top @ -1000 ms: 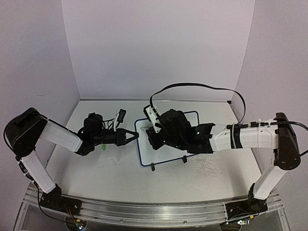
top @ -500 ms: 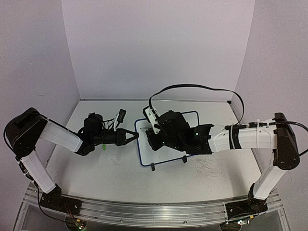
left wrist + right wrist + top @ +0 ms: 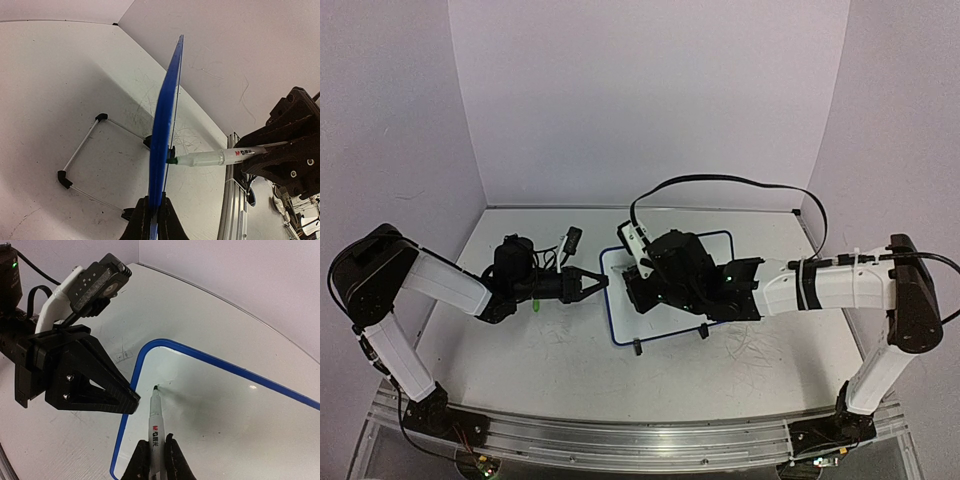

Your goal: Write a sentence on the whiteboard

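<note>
Blue-rimmed and white-faced, the whiteboard [image 3: 622, 308] sits near the middle of the table [image 3: 550, 372], a little toward the far edge. It is propped on a thin wire stand [image 3: 82, 150] with small black feet. The right wrist view shows its surface [image 3: 215, 405] as bare white around the rounded far-left corner.

A white marker [image 3: 155, 422] with a green tip meets the board's face just inside that corner. In the left wrist view the tip [image 3: 172, 161] touches the board, which is seen edge-on.

The right gripper [image 3: 155, 457] is closed on the marker's barrel, one finger on each side. Its arm reaches in from the right edge of the table and covers most of the board from above.

The left gripper [image 3: 604, 282] comes in from the left and is clamped on the board's left rim. Its black fingers [image 3: 141, 222] pinch the blue edge between them.

Faint grey scribbles [image 3: 752, 345] mark the tabletop beside the board's near-right corner.
</note>
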`<action>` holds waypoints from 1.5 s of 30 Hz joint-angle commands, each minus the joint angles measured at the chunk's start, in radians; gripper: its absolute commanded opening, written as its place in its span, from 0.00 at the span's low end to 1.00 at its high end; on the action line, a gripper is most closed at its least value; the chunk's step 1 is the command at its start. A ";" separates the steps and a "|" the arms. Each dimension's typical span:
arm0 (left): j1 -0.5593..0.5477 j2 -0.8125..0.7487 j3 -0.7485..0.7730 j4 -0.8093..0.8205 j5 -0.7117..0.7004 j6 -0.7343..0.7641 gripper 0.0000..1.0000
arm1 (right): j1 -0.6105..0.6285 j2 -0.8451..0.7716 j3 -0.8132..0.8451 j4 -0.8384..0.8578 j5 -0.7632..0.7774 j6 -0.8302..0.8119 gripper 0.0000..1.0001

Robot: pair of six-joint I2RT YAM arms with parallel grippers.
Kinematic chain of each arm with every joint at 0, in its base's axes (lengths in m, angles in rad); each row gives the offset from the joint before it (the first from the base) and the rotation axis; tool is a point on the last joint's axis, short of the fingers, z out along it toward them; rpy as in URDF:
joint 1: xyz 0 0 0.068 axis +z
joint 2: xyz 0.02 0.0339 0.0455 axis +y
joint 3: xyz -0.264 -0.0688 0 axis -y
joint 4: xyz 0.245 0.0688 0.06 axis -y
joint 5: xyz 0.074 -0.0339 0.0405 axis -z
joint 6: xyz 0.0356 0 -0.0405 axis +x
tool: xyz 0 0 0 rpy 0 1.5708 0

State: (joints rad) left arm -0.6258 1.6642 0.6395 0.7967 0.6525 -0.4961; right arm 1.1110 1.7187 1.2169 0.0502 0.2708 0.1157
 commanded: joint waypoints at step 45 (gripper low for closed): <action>-0.014 -0.010 0.008 0.033 0.021 -0.004 0.00 | -0.014 -0.087 -0.045 0.096 -0.055 0.036 0.00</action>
State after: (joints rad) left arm -0.6285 1.6642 0.6395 0.7975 0.6451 -0.4963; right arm 1.0988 1.6101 1.1243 0.1127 0.2110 0.1685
